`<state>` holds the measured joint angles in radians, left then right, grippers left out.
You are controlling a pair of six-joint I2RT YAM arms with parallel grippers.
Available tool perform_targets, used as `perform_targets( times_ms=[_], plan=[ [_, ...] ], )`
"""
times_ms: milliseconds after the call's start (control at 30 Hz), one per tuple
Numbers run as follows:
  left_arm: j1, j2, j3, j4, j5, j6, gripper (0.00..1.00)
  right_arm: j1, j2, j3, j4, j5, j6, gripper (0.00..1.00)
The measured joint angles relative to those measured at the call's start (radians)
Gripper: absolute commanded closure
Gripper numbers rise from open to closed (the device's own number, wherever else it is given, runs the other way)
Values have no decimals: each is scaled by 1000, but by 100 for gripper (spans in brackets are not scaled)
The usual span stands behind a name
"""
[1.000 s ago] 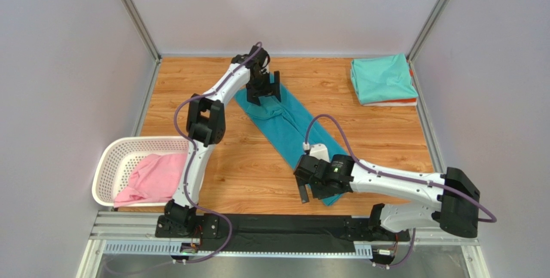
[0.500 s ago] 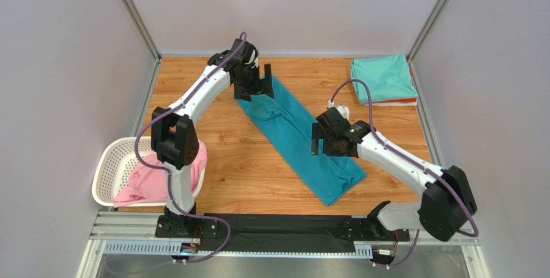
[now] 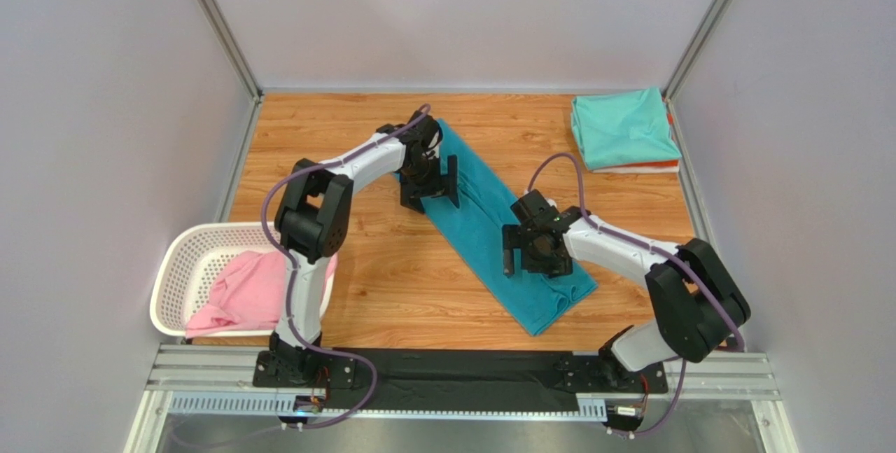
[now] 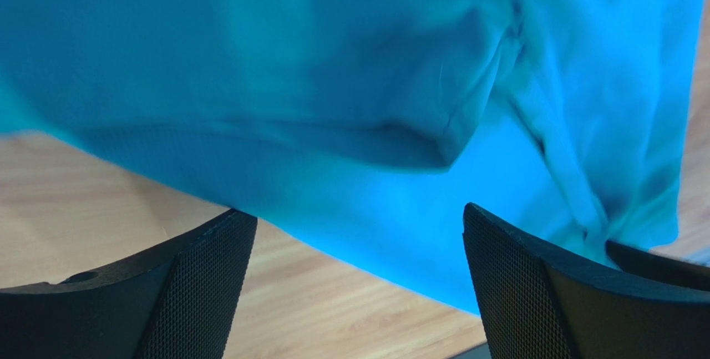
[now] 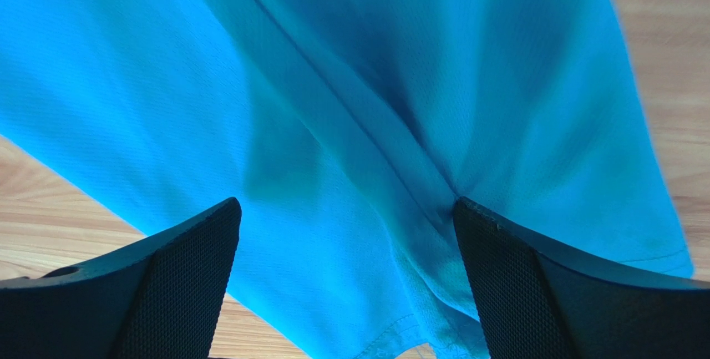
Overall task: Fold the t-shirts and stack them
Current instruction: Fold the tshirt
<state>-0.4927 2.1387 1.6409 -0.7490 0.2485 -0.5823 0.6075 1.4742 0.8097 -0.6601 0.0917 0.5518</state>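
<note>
The deep teal t-shirt lies in a long folded strip running diagonally across the wooden table. My left gripper is open and empty over its upper end; in the left wrist view the teal cloth fills the area above my spread fingers. My right gripper is open and empty over the strip's lower half; in the right wrist view the cloth shows a long crease. The mint green t-shirt lies folded on the orange one at the back right. The pink t-shirt sits bunched in the basket.
A white plastic lattice basket stands at the front left of the table. Grey walls with metal posts enclose the table on three sides. A black rail with the arm bases runs along the near edge.
My left gripper has moved toward the front along the shirt's upper end. My right gripper has moved lower and toward the back over the strip. The teal shirt is still rumpled at its top.
</note>
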Motion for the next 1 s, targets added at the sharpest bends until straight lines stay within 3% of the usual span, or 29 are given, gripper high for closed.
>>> perform_targets(
  times_ms=[300, 567, 800, 1000],
  plan=[
    [30, 164, 264, -47, 33, -5, 0, 42, -79, -92, 78, -30, 27, 0],
    [47, 295, 502, -142, 39, 8, 0, 314, -68, -73, 119, -106, 109, 0],
    [79, 310, 542, -184, 29, 39, 0, 483, -2, 66, 121, -119, 112, 0],
    [105, 295, 545, -205, 5, 51, 0, 500, -18, 120, 97, -48, 131, 0]
  ],
)
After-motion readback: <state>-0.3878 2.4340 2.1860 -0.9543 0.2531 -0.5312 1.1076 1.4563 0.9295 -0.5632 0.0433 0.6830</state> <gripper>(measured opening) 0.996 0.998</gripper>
